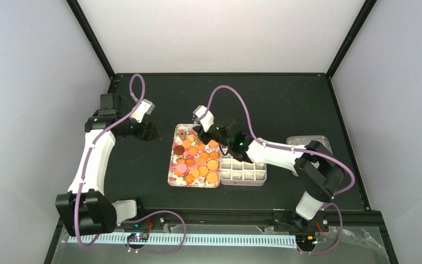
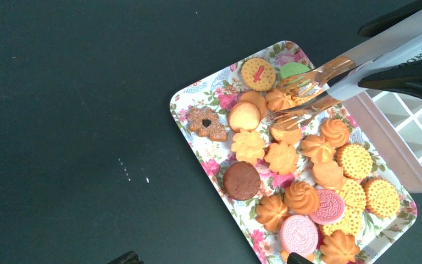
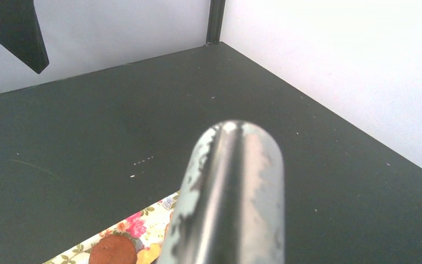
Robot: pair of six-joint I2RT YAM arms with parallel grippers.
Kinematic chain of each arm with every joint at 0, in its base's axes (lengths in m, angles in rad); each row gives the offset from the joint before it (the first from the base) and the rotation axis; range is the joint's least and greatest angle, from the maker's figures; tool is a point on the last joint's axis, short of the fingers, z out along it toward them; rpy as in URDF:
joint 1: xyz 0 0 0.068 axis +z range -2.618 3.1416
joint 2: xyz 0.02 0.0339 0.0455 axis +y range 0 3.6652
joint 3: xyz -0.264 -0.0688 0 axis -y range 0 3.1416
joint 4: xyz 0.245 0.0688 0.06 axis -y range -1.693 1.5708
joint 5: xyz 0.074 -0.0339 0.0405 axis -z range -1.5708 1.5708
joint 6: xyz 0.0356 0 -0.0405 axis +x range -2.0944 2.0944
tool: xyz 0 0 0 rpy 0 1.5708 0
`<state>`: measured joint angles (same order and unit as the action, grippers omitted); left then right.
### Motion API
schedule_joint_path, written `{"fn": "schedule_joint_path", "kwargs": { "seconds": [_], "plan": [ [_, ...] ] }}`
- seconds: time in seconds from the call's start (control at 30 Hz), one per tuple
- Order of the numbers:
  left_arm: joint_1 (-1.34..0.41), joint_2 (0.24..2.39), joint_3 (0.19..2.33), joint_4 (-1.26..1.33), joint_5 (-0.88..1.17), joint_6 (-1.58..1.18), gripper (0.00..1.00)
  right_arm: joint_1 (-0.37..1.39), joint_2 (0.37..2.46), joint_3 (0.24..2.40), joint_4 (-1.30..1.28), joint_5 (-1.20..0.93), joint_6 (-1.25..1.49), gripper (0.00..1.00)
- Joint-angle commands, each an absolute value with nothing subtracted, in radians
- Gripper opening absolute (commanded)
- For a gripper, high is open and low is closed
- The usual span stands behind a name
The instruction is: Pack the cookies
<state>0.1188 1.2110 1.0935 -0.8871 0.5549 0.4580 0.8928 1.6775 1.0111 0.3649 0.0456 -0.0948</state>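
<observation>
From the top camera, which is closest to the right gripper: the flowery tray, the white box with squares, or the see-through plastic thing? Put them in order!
1. Flowery tray: directly below the right gripper.
2. White box: beside the tray, on its right.
3. See-through plastic thing: way off to the right, farthest.

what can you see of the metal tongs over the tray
The metal tongs look like shiny steel: two flat arms that narrow into forked, toothed tips. The right gripper is clamped on the arms and holds them slanted down over the far end of the flowered tray. The tips stand a little apart, on either side of an orange cookie. Whether they touch it cannot be told. In the right wrist view their rounded back end looms close, mottled with reflections.
</observation>
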Motion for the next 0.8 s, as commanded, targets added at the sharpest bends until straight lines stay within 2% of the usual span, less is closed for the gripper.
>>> {"fn": "schedule_joint_path", "kwargs": {
  "seconds": [0.0,0.1,0.37,0.63,0.77],
  "plan": [
    [0.127,1.204,1.128,-0.902,0.582,0.472,0.7,0.893,1.728,1.002,0.337,0.061,-0.107,0.36],
    [0.127,1.2,1.125,-0.905,0.582,0.473,0.7,0.894,1.731,0.992,0.351,0.052,-0.089,0.33],
    [0.128,1.195,1.13,-0.911,0.589,0.472,0.7,0.942,1.711,0.977,0.359,0.045,-0.057,0.12],
    [0.127,1.192,1.131,-0.919,0.594,0.474,0.71,0.979,1.625,0.941,0.394,0.05,0.018,0.02],
    [0.128,1.19,1.131,-0.919,0.601,0.472,0.7,0.978,1.622,0.95,0.39,0.082,0.007,0.01]
  ]
}}
